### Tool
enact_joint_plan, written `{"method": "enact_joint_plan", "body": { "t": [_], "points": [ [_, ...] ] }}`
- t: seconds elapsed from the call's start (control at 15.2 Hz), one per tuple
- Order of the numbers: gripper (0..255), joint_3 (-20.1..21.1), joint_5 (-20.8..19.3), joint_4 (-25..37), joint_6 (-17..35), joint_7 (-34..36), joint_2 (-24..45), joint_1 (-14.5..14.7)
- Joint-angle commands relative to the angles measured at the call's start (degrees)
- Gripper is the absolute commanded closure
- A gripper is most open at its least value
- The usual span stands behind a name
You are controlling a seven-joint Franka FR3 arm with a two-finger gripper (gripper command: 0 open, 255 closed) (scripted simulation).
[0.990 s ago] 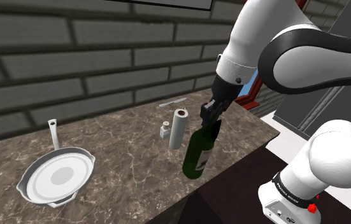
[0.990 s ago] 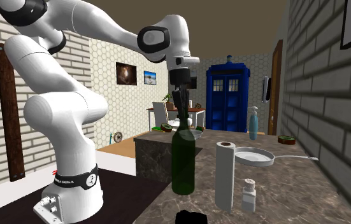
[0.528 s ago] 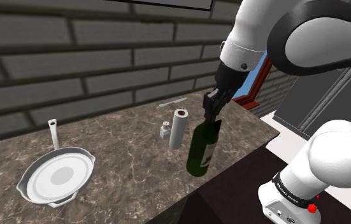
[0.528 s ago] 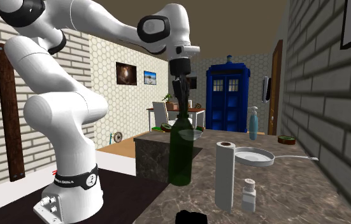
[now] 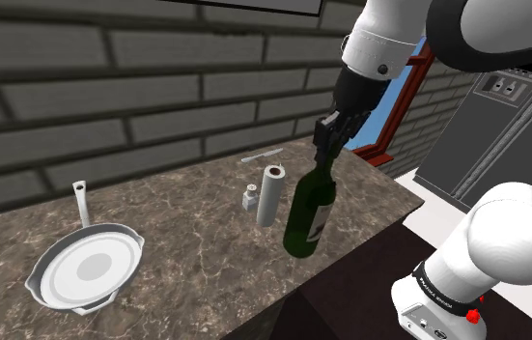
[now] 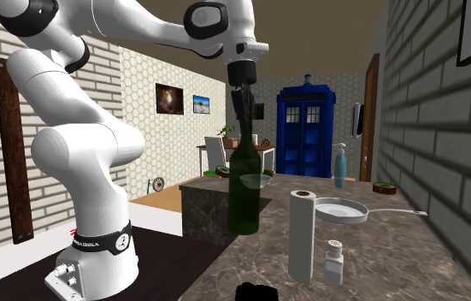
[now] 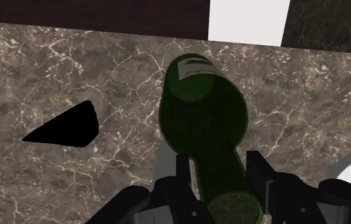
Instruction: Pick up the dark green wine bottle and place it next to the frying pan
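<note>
A dark brown marbled stone counter [image 5: 186,266] runs along a grey brick wall [image 5: 109,87], and in the second exterior view a blue police box [image 6: 305,128] stands at the far end of the room. On the counter lies a round pale grey frying pan [image 5: 88,269] with a straight handle pointing at the wall, its flat inside showing whole. A small white shaker with a grey cap [image 5: 251,198] stands just beside an upright white paper towel roll [image 5: 270,196], and what is in the shaker cannot be told. Beyond them a thin grey knife [image 5: 262,155] lies near the wall. The dark green glass wine bottle with a pale label [image 5: 310,208] hangs below the all-black two-finger gripper [image 5: 324,155], which is clenched on its neck; in the wrist view the fingers press the neck from both sides. The bottle leans a little, its base seeming clear of the stone near the counter's front edge, and its fill cannot be made out through the dark glass. The roll and shaker stand between it and the pan, which is well apart from it
</note>
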Motion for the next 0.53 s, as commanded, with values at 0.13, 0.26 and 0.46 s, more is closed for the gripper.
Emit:
{"method": "enact_joint_plan", "body": {
  "t": [0.13, 0.26, 0.46],
  "points": [
    [255, -0.67, -0.62, 3.23, -3.03, 0.12, 0.21, -0.29],
    [255, -0.97, -0.92, 4.89, -4.45, 0.18, 0.45, -0.45],
    [255, -1.38, -1.35, 7.45, -6.57, 0.28, 0.9, -0.69]
  ]
}}
